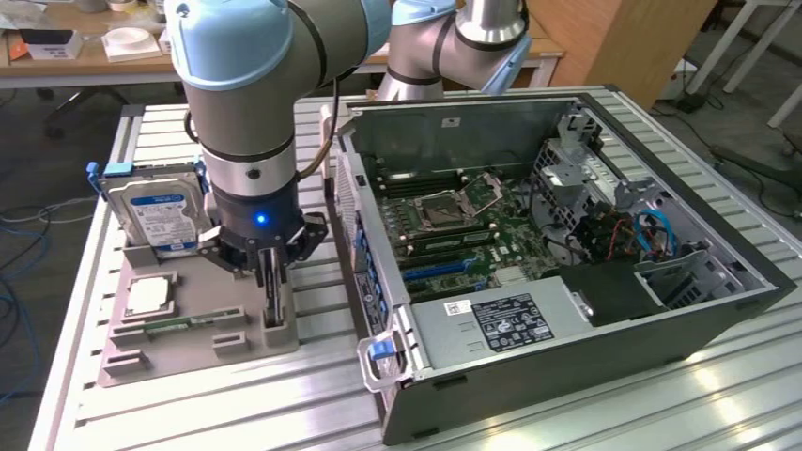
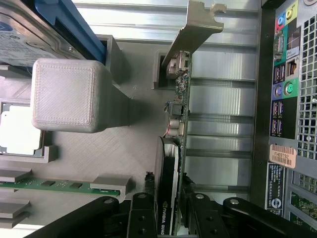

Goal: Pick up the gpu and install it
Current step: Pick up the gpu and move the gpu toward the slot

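Wrist view had the gpu (image 2: 168,171) standing on edge in a slot of the grey holder tray (image 2: 114,148), with the gripper (image 2: 169,198) down over its cooler end. Honestly couldn't tell if the pincer was pinching it or not. The open PC case (image 1: 564,282) sat just beside the tray.

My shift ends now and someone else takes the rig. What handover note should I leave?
Gripper: down over the gpu, astride it; whether it grips yet, cannot tell.
Gpu: standing on edge in its slot in the gray tray, beside the open case.
Done: approach to the card.
Left: lifting it out and installing it in the case.
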Motion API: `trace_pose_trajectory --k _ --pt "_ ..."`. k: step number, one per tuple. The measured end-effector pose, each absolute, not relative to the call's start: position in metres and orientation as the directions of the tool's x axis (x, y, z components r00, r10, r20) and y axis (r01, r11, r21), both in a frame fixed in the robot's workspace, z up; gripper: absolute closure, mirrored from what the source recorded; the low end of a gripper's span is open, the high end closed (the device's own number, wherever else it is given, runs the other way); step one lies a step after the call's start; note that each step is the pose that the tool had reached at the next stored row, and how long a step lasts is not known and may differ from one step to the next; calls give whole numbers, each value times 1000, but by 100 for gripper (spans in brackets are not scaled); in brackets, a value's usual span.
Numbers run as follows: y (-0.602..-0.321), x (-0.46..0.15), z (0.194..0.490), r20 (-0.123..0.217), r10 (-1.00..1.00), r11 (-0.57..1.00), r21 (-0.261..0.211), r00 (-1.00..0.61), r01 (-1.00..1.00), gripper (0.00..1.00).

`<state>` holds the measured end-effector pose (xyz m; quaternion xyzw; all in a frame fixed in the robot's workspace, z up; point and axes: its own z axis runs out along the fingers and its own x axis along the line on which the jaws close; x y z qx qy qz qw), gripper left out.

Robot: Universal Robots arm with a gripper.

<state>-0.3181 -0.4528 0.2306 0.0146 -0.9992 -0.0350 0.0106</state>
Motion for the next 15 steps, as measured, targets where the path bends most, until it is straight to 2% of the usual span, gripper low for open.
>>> trace_pose_trajectory --k 11,12,15 --pt "-453 -318 231 20 -30 997 70 -999 -28 68" --pt "-453 -318 231 20 -30 997 70 -999 -28 74" --pt "-453 -318 231 20 -30 997 70 -999 -28 74"
